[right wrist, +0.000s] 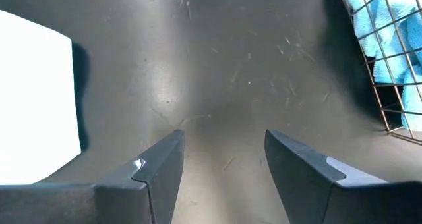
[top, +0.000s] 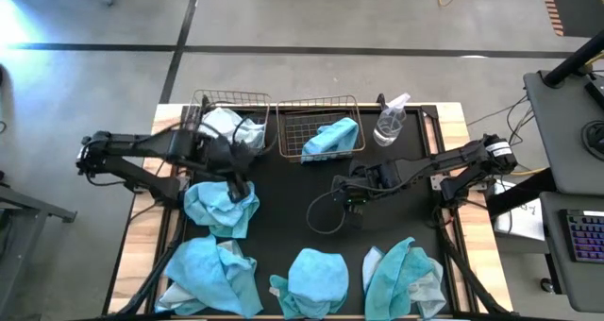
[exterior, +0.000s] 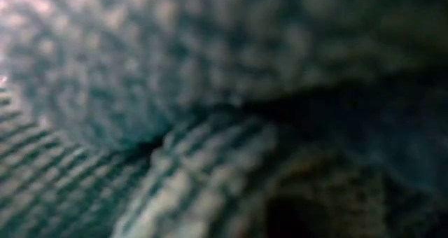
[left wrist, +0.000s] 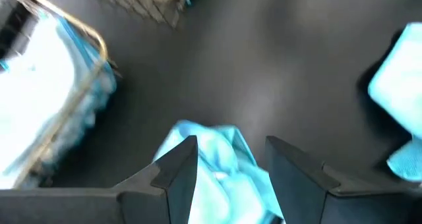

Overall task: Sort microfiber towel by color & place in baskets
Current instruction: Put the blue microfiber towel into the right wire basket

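Observation:
Two wire baskets stand at the table's far edge. The left basket (top: 215, 109) holds pale towels (top: 231, 127), and the right basket (top: 294, 132) holds a turquoise towel (top: 332, 137). My left gripper (top: 238, 184) is open, just near of the left basket, above a crumpled turquoise towel (top: 222, 208) lying on the black mat. In the left wrist view a raised fold of that towel (left wrist: 221, 165) stands between the fingers of the left gripper (left wrist: 231, 161). My right gripper (top: 351, 196) (right wrist: 224, 151) is open over bare mat at mid-table. Cloth right against the lens fills the low view (exterior: 210, 91). My left gripper comes at the turquoise towel from above, its open fingers (left wrist: 181, 168) on either side of the raised fold (left wrist: 224, 145). Whether they touch the cloth I cannot tell. The towel lies crumpled on the mat.
A clear spray bottle (top: 390, 121) stands right of the right basket. Three more heaps of turquoise and pale towels (top: 212, 278) (top: 316, 283) (top: 406, 278) lie along the near edge. Bare black mat (top: 293, 198) lies between the grippers. A bright white shape (right wrist: 33, 99) sits beside my right gripper.

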Controlling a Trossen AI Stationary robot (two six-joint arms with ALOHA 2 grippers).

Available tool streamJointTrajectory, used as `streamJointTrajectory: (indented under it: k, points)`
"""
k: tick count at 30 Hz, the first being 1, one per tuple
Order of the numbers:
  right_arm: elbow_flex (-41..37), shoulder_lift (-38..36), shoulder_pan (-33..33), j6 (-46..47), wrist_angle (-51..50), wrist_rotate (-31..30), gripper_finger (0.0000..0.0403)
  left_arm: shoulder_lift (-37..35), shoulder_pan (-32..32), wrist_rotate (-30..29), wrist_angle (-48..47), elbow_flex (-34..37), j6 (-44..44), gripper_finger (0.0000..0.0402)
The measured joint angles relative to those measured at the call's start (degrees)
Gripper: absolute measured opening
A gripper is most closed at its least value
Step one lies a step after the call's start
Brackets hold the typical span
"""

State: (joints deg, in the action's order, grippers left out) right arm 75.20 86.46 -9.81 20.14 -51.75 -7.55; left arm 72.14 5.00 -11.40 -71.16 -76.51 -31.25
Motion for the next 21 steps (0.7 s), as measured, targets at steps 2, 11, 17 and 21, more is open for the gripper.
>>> streamJointTrajectory:
  k: [2, 11, 17, 21]
  points:
    - [0.0, 0.0, -0.01, 0.18, 0.0, -0.02, 0.0206, -0.92, 2.46, 0.02, 0.01, 2.07, -3.19, 0.0162]
    - [0.0, 0.0, -0.06, 0.48, 0.16, -0.04, 0.0206, -3.7, 12.33, -0.05, 2.25, 11.45, -14.95, 0.0162]
    - [0.0, 0.0, -0.06, 0.38, 0.16, -0.04, 0.0206, -3.19, 15.27, -0.01, 4.3, 18.09, -14.13, 0.0162]
    - [0.0, 0.0, -0.06, 0.3, 0.16, -0.04, 0.0206, -3.21, 15.47, -0.02, 4.2, 21.52, -11.38, 0.0162]
